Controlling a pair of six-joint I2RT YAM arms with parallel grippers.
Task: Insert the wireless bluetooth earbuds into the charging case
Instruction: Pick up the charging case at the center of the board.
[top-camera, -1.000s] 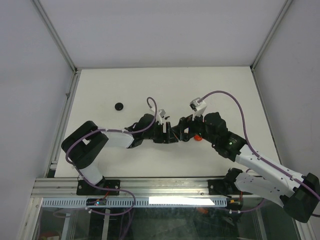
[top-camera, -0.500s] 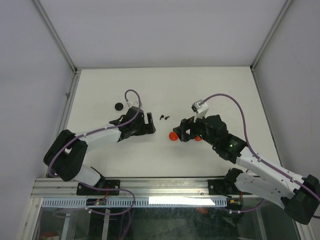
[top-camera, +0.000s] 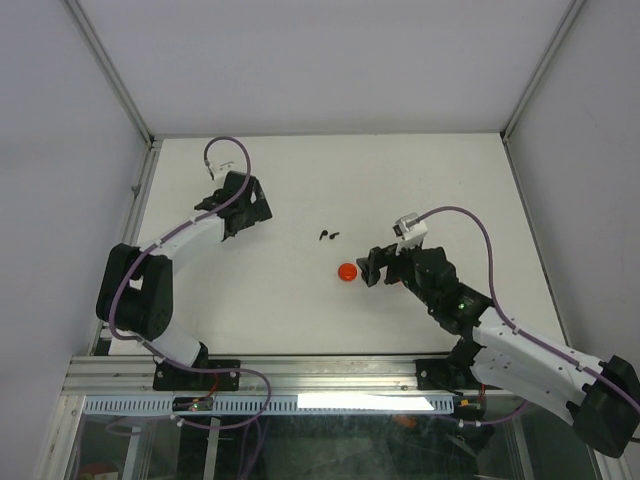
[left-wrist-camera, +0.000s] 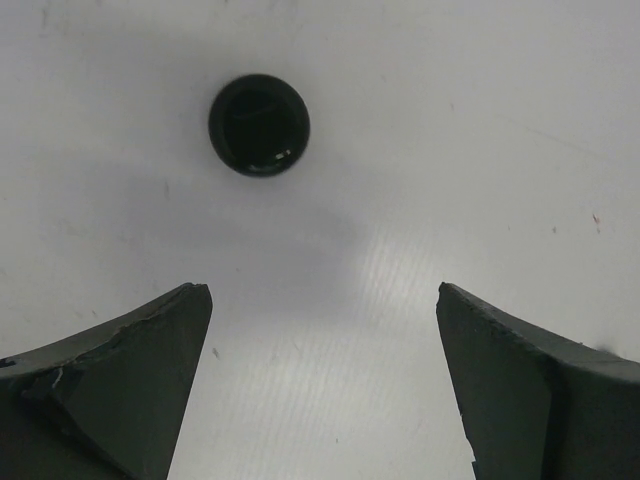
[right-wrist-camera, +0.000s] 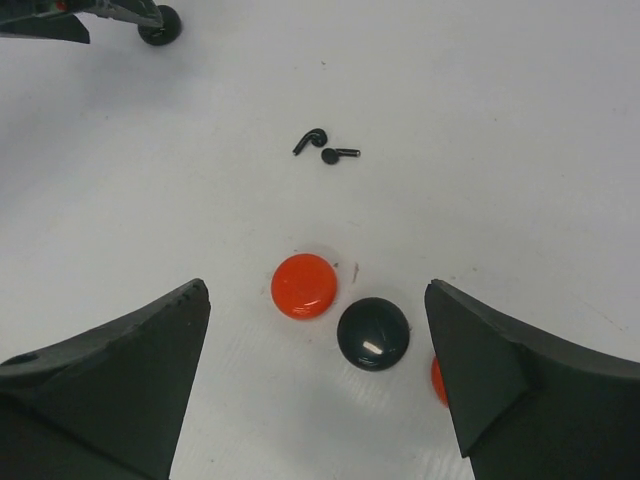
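Two tiny black earbuds (top-camera: 328, 236) lie side by side mid-table; the right wrist view shows them (right-wrist-camera: 324, 147) ahead of my right gripper. No red earbuds are in view. My right gripper (top-camera: 370, 268) is open and empty, with a red round disc (right-wrist-camera: 304, 285) and a black domed disc (right-wrist-camera: 373, 333) ahead of its fingertips. My left gripper (top-camera: 248, 208) is open and empty at the far left. A round black cup-like disc (left-wrist-camera: 259, 125) lies just ahead of its fingertips (left-wrist-camera: 190, 300); the gripper hides it in the top view.
A second red piece (right-wrist-camera: 437, 380) peeks out beside my right gripper's right finger. The red disc also shows in the top view (top-camera: 347, 272). The table's left rail (top-camera: 135, 220) runs close to the left gripper. The left arm's fingers show at the right wrist view's top left (right-wrist-camera: 60, 22).
My left arm has swung from the table's middle to the far left, over the black disc. My right gripper has come down a little.
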